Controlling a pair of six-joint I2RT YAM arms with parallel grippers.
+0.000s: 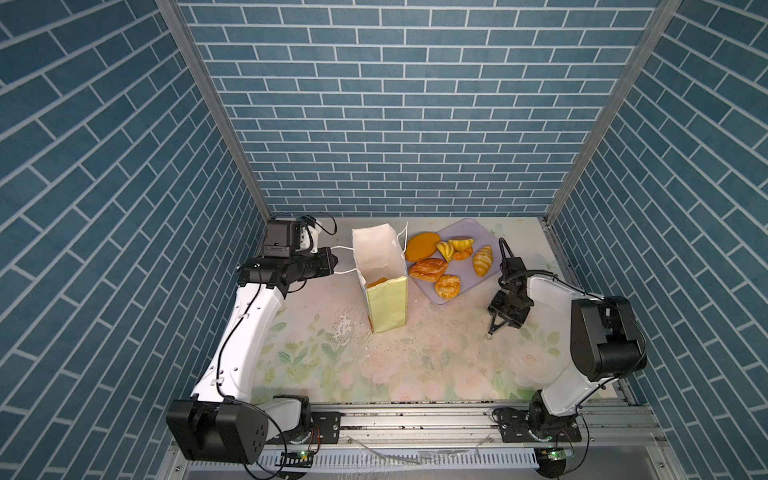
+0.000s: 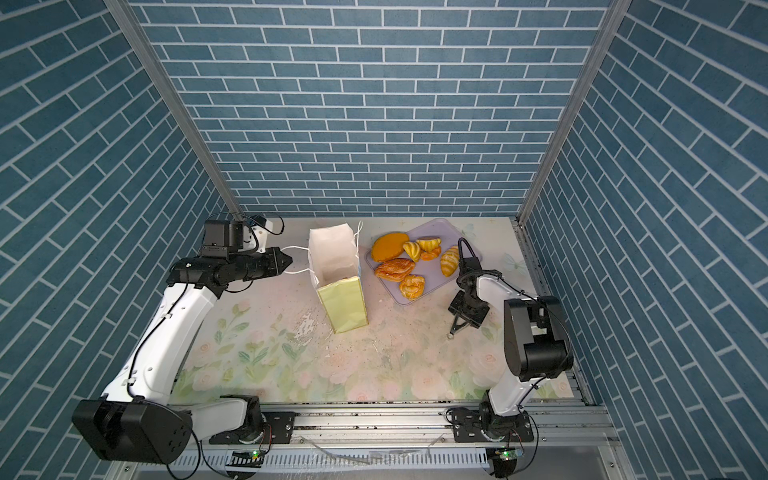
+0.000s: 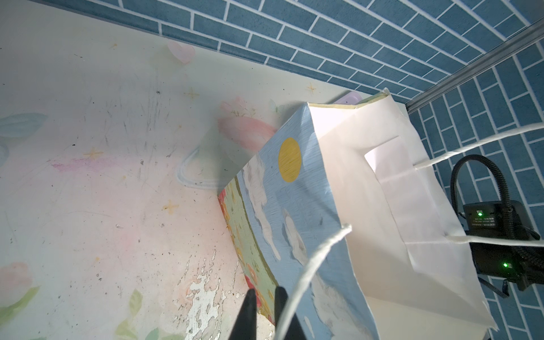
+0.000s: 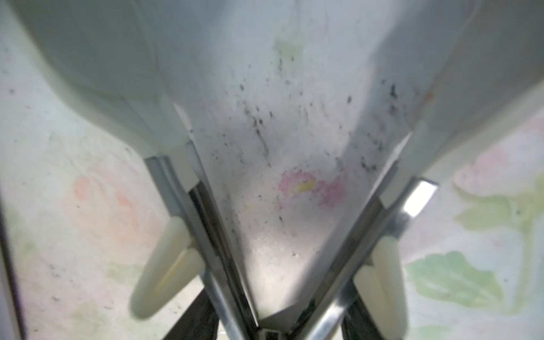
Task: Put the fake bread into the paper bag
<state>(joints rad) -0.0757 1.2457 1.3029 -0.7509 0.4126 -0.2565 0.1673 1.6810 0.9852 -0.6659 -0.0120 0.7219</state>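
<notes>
I am pinching the white cord handle of the paper bag with my left gripper, fingers pressed nearly together, left of centre in both top views. The bag is standing upright at the middle of the table, its long axis running vertically, its mouth gaping upward and its narrow green side facing the lower edge of the frame. One piece of fake bread is showing orange at the bottom of the bag in a top view. The rest is lying on the lilac tray just right of the bag: the round bun is slanting from lower left to upper right, and the croissant is lying almost up-and-down in the frame. Only my left wrist view is showing the bag's blue cloud face with its yellow disc, and the cord crossing one finger. My right gripper is pointing down at the table, right of centre. Its fingers are spread in a V over bare tabletop in the right wrist view.
</notes>
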